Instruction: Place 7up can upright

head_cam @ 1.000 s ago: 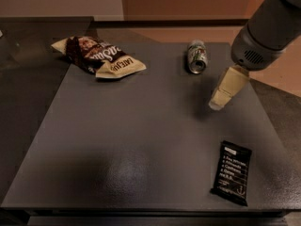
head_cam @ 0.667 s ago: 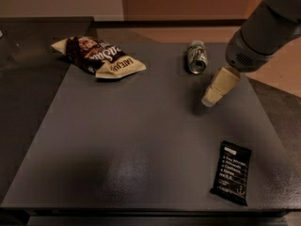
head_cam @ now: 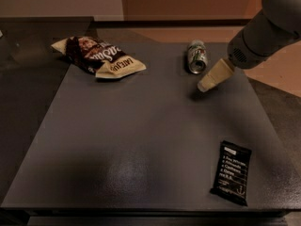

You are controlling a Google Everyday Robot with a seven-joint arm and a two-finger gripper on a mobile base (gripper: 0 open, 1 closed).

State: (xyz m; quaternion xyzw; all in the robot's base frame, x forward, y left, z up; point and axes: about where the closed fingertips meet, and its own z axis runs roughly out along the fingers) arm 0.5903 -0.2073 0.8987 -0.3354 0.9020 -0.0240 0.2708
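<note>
Jaws hover just beside the 7up can [head_cam: 197,56] lying sideways.

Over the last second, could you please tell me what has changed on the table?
The gripper moved left in view and farther back, toward the 7up can, and now hangs just right of it. Nothing was grasped or released. The can still lies on its side; the snack bag and black bar wrapper stayed put.
</note>
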